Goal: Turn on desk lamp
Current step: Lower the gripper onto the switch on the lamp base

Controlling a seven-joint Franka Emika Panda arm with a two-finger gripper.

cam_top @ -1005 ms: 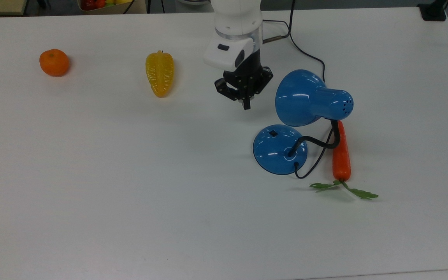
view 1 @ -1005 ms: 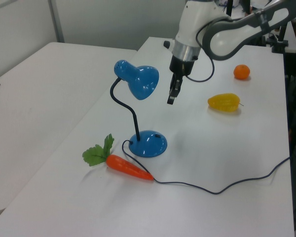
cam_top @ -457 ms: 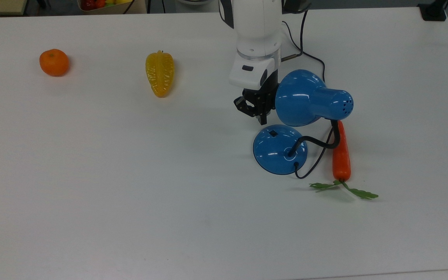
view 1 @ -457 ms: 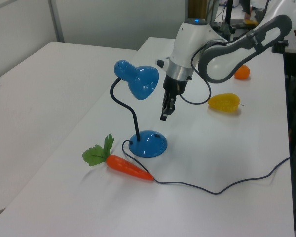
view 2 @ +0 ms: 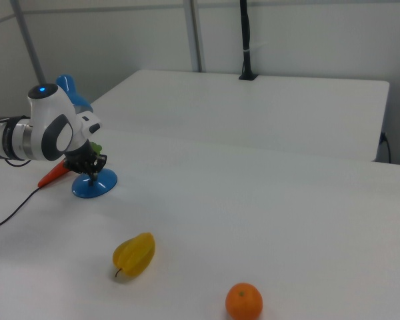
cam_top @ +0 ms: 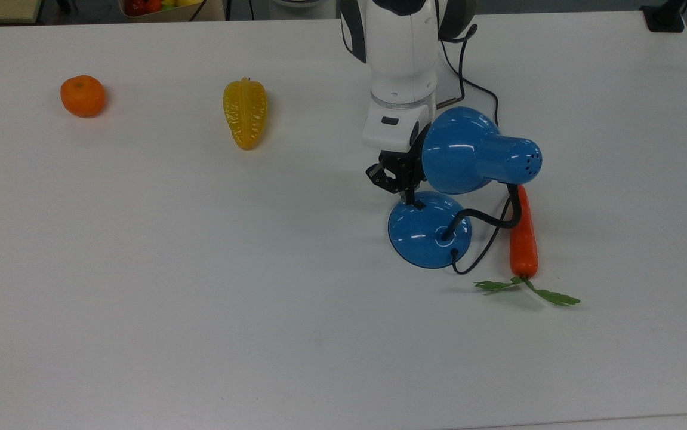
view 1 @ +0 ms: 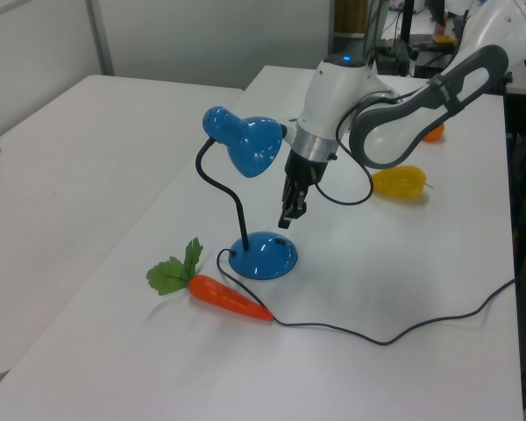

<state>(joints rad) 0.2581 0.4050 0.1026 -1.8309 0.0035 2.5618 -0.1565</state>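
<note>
Fingers of the black two-finger gripper [cam_top: 410, 199] are drawn together into a narrow point, holding nothing, and the tip stands at the upper edge of the round domed base of the glossy blue desk lamp [cam_top: 430, 230], right at the spot of the small black switch; whether it presses the switch or only hovers over it I cannot tell. In the left view the gripper [view 1: 285, 222] points down just above the base of the desk lamp [view 1: 263, 254], right of centre in the frame. The lamp stands right of centre in the top view on the white table [cam_top: 200, 298], its bell-shaped shade tipped toward the white arm, its black bendy neck curving from base to shade and its thin black cord running off toward the top of the frame. An orange plastic carrot with green leaves [cam_top: 523, 236] lies just beside the base, on the top view's right. A yellow ribbed starfruit [cam_top: 245, 113] and a round orange fruit [cam_top: 83, 95] rest well apart in the upper left. In the right view, the gripper [view 2: 88, 175] sits over the lamp base at the left edge.
</note>
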